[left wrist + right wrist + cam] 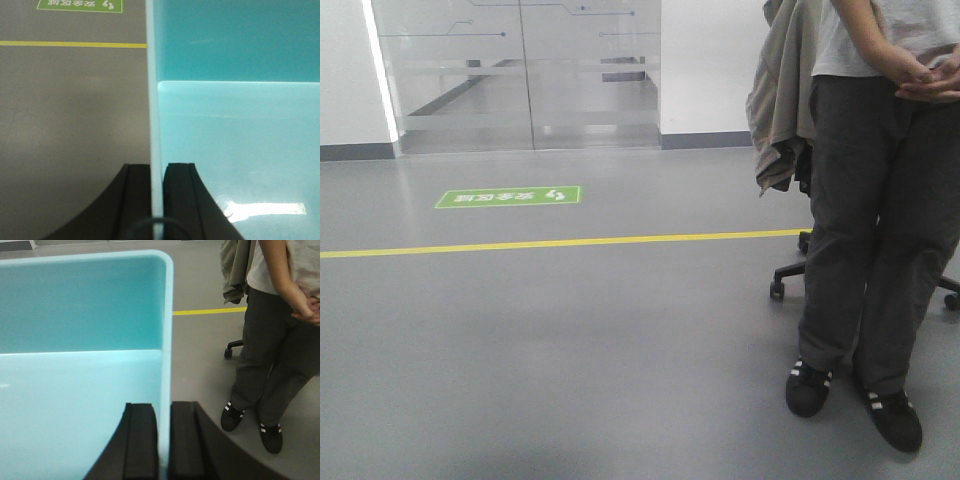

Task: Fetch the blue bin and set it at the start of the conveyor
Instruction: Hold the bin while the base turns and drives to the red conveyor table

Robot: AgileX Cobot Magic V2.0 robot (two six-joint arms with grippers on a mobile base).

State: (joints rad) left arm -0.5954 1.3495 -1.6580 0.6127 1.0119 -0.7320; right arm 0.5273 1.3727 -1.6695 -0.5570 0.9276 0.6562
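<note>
Wrist views: both jaws pinch blue bin [240,140] walls; grey floor [570,350], yellow line [560,242].

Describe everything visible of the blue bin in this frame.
The blue bin is a pale aqua tub of smooth, glossy plastic, lidless and empty as far as shown, with a rounded corner. Its left wall is clamped by the left pincer, its right wall by the right pincer. Grey floor shows beyond both walls.

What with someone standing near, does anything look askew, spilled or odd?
Nothing askew or spilled: the pale aqua plastic tub looks empty, left fingers and right fingers each pinching a side wall. Only the person in grey trousers stands close.
</note>
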